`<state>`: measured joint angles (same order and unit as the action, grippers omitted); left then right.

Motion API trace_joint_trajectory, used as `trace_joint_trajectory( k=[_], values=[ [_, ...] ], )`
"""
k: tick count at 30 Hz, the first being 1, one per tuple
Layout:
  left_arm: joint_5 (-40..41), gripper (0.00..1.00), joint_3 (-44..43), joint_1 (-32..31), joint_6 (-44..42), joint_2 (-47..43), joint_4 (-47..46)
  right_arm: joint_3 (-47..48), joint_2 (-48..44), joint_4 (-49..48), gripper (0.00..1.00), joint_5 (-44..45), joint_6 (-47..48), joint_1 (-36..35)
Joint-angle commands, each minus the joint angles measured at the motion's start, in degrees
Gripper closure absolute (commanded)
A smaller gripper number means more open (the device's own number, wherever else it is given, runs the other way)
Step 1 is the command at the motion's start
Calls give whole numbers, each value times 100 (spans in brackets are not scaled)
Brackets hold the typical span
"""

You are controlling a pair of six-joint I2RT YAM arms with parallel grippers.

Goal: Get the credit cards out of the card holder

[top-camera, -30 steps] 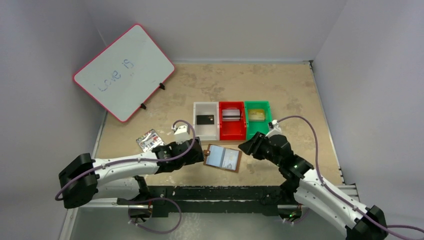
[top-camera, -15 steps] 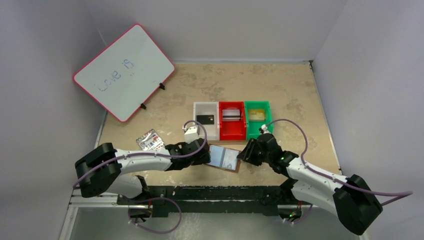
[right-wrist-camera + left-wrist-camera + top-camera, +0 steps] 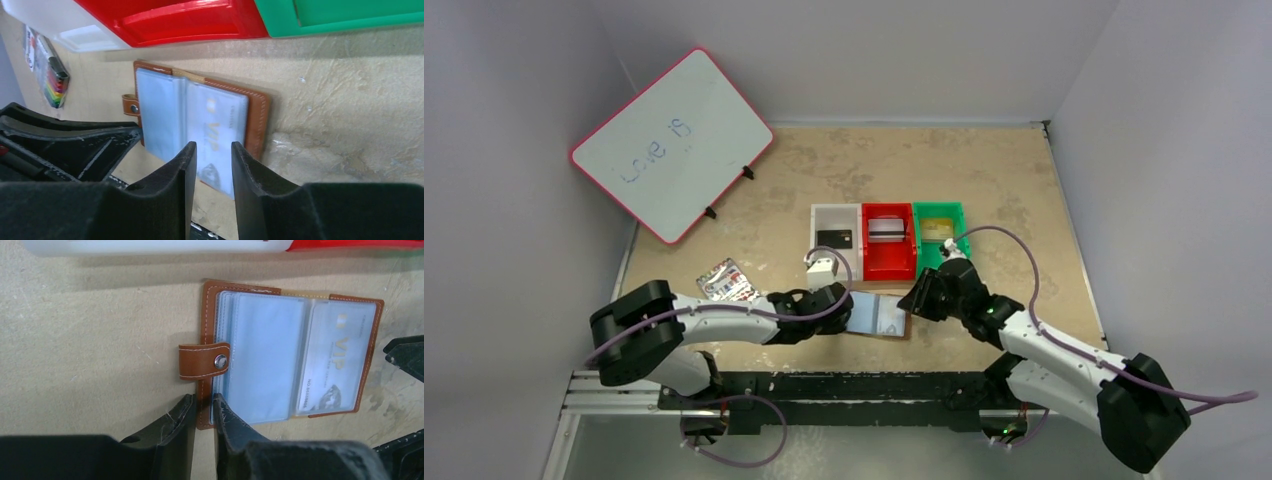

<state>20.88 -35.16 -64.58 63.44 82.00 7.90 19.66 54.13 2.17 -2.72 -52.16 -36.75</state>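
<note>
The brown leather card holder (image 3: 879, 314) lies open on the table in front of the bins, clear bluish sleeves up. A pale card printed VIP (image 3: 332, 355) sits in its right sleeve. My left gripper (image 3: 202, 399) is shut on the holder's near-left leather edge (image 3: 204, 385), just below the snap tab (image 3: 202, 361). My right gripper (image 3: 213, 146) stands open over the near edge of the VIP sleeve (image 3: 220, 125), with nothing between its fingers. In the bins lie a black credit card (image 3: 835, 239), a silvery one (image 3: 885, 228) and a gold one (image 3: 937, 229).
White (image 3: 816, 240), red (image 3: 869, 262) and green (image 3: 964, 235) bins stand in a row just behind the holder. A white pack with rainbow stripes (image 3: 724, 281) lies to the left. A pink-rimmed whiteboard (image 3: 672, 143) leans at the back left.
Both arms have moved in to the card holder from either side. The left jaws have closed down on its left edge, and the right jaws have narrowed.
</note>
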Motion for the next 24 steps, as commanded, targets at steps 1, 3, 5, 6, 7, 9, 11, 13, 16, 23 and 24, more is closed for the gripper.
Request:
trace_joint_trajectory(
  k=[1, 3, 5, 6, 7, 9, 11, 13, 16, 23, 24],
  values=[
    [37, 85, -150, -267, 40, 266, 467, 21, 66, -428, 66, -248, 111, -8],
    [178, 89, -211, -441, 148, 315, 546, 52, 215, -297, 66, -228, 104, -7],
    [302, 93, -252, -608, 320, 370, 654, 41, 330, -243, 65, -187, 101, -8],
    [347, 96, -262, -696, 406, 398, 677, 27, 355, -215, 64, -165, 69, -7],
    [409, 98, -270, -798, 509, 419, 729, 26, 370, -190, 63, -72, 26, -7],
    [497, 100, -255, -897, 670, 422, 789, 31, 352, -69, 62, 28, -6, -10],
    [557, 100, -210, -941, 769, 390, 824, 34, 281, 49, 62, 78, 20, -7],
    [614, 100, -143, -959, 818, 301, 857, 74, 185, 178, 61, 103, 54, -7],
    [638, 100, -7, -960, 752, 100, 832, 169, 43, 386, 61, 162, 101, -7],
    [944, 100, 288, -960, 876, -565, 1025, 203, 0, 340, 57, -9, 49, -7],
    [1027, 100, 287, -956, 918, -668, 1050, 276, 56, 414, 57, 88, 57, -7]
  ],
)
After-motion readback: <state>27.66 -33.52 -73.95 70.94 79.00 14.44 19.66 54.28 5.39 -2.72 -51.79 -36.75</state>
